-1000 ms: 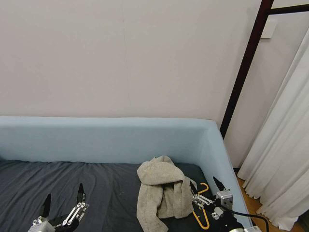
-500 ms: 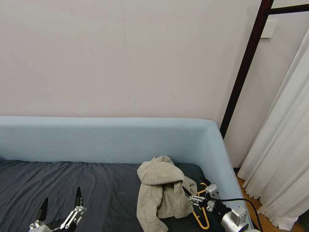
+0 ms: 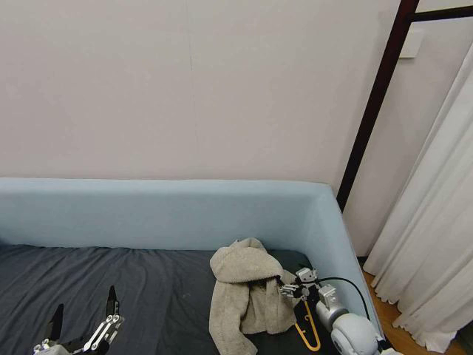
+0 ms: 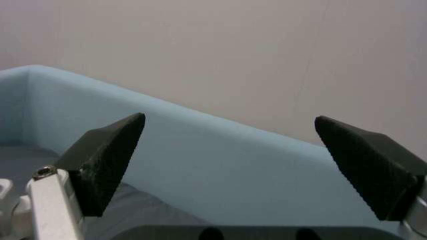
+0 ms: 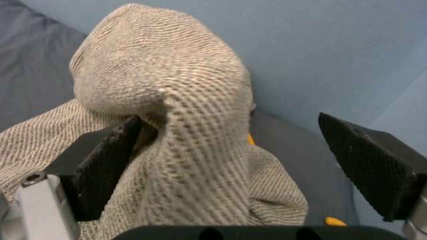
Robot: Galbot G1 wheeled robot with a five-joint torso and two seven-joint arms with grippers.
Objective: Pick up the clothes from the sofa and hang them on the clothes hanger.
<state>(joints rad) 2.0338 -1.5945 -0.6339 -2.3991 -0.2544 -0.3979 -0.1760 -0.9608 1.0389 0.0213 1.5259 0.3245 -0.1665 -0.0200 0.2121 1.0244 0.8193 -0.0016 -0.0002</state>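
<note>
**A:** Where is the clothing at this moment?

**B:** The beige knitted garment (image 3: pixel 247 292) lies in a heap on the dark grey seat of the light blue padded sofa (image 3: pixel 170 211). In the head view this is at about six o'clock, near the sofa's end wall.

**A:** And the right tool?

**B:** The right tool (image 3: pixel 294 285) is low over the seat, at the garment's three o'clock side. Its fingers stand wide apart, with the cloth between them. One finger seems to touch the knit, but I cannot be sure.

**A:** Is there something beside the cloth?

**B:** Yes, an orange plastic hanger (image 3: pixel 309 333) lies on the seat at the garment's four o'clock, partly under the cloth.

**A:** What about the left tool?

**B:** The left tool (image 3: pixel 85 318) hangs at seven o'clock, well apart from the garment. It is spread wide and holds nothing.

**A:** And the rack?

**B:** The dark upright rack pole (image 3: pixel 373 103) stands at one o'clock, beyond the sofa's end, with a white curtain (image 3: pixel 436 237) just beside it.
</note>
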